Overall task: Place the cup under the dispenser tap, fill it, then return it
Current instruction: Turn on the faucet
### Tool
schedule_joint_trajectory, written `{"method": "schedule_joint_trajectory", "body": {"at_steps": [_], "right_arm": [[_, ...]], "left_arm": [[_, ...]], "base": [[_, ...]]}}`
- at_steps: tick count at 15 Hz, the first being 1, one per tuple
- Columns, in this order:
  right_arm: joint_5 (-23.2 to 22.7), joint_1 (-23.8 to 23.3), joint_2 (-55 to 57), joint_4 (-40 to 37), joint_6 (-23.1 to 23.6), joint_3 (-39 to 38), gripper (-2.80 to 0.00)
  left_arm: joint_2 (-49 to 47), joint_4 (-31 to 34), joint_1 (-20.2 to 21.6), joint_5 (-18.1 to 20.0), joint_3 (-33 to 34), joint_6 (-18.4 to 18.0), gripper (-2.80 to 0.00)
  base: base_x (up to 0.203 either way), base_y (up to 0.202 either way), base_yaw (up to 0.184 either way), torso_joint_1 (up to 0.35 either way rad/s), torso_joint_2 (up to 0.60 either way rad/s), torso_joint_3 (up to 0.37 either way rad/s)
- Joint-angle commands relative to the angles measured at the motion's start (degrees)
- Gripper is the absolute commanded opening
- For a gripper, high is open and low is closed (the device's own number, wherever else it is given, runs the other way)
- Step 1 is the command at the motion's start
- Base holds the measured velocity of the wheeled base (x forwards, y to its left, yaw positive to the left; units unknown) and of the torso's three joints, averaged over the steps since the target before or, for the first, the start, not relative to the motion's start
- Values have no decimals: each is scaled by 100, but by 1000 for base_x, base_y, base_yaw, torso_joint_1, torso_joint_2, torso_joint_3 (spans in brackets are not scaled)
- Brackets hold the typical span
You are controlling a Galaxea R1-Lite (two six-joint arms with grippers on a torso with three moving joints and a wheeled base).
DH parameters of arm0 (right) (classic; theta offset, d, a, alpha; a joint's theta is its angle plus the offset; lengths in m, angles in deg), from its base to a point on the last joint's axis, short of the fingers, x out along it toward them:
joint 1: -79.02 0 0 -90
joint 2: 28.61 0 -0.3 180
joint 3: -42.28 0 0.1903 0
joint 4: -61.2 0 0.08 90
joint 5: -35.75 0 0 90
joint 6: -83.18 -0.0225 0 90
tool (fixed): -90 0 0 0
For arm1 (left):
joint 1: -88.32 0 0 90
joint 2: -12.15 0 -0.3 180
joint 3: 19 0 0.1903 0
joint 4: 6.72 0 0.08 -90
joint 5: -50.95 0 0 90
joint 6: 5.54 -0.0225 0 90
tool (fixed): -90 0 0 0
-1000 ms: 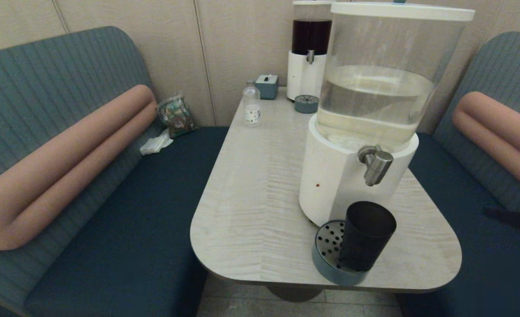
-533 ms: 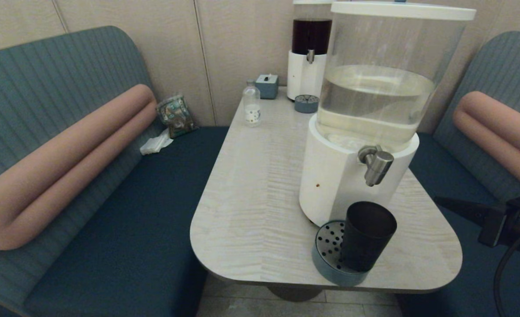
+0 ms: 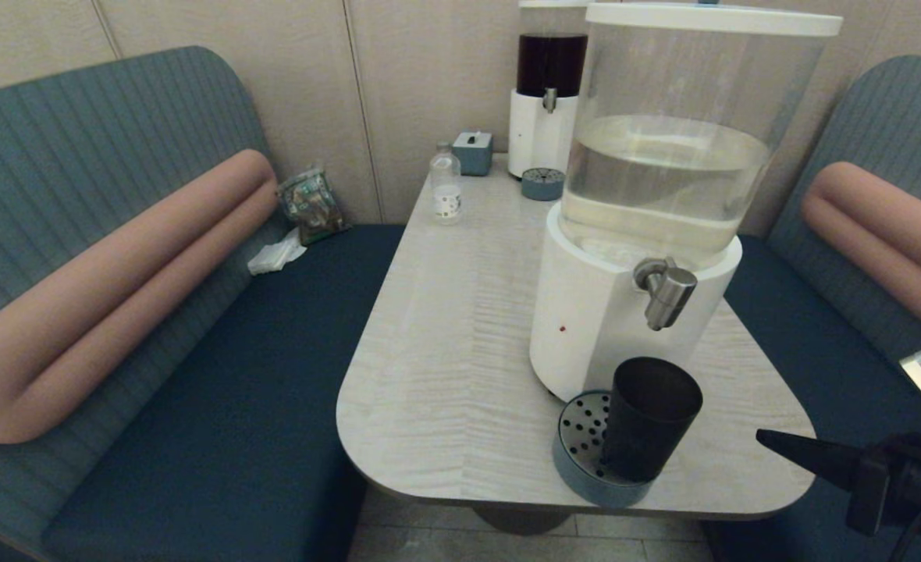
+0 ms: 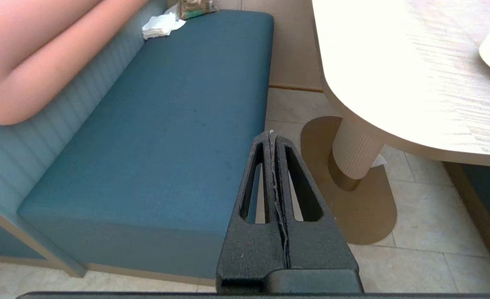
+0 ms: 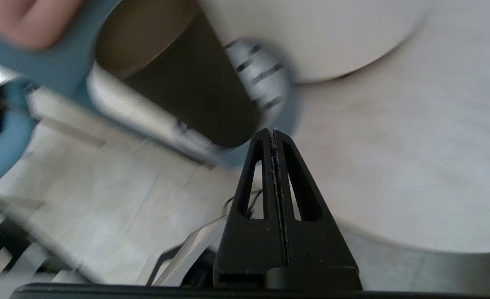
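**Right pincer arrives at the table corner, cup on the drip tray**

Counting from my left: I see one left pincer (image 4: 273, 139), parked low beside the teal bench (image 4: 178, 124) and off the table (image 3: 460, 351), its two fingers pressed together on nothing. Farther in stand one small clear bottle (image 3: 446, 187), one tissue box (image 3: 473, 152), and two dispensers: the dark-liquid one (image 3: 548, 94) at the back and the big clear-tank dispenser (image 3: 648, 203) nearer me. I count two round drip trays, the back one (image 3: 542, 185) and the front one (image 3: 581, 445). There is one cup (image 3: 652, 425), standing upright on the front tray directly below the front dispenser's tap (image 3: 666, 291).

On my far right is one right pincer (image 3: 765, 439), fingers pressed together and holding nothing. The cup is just ahead of its tip, near but apart, with the tap above and beyond.

Against the picture of a second ago, the right arm has swung in from the frame edge and dropped to cup-base level at the table's near corner. The cup, trays, bottle and both dispensers have not moved.
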State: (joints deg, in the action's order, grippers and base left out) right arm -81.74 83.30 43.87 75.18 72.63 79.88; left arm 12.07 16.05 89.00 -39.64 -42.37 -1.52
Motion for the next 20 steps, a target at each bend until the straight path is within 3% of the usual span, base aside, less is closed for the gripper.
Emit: {"method": "schedule_joint_trajectory", "body": {"at_steps": [1, 4, 9, 14, 20], "right_arm": [[-45, 242, -175, 6, -32, -114, -280], [-54, 651, -24, 9, -120, -115, -280], [-104, 697, 407, 137, -140, -37, -280], [-110, 799, 971, 853, -154, -44, -280], [-116, 934, 1128, 906, -202, 53, -280]], "left_arm": [[-1, -2, 2, -3, 0, 3, -280], [-1, -2, 2, -3, 0, 3, -280], [-1, -2, 2, -3, 0, 3, -280], [-1, -2, 2, -3, 0, 3, -280], [-1, -2, 2, -3, 0, 3, -280]], "base": [[0, 0, 0, 0, 0, 0], [0, 0, 0, 0, 0, 0], [0, 0, 0, 0, 0, 0], [0, 0, 0, 0, 0, 0], [0, 0, 0, 0, 0, 0]]}}
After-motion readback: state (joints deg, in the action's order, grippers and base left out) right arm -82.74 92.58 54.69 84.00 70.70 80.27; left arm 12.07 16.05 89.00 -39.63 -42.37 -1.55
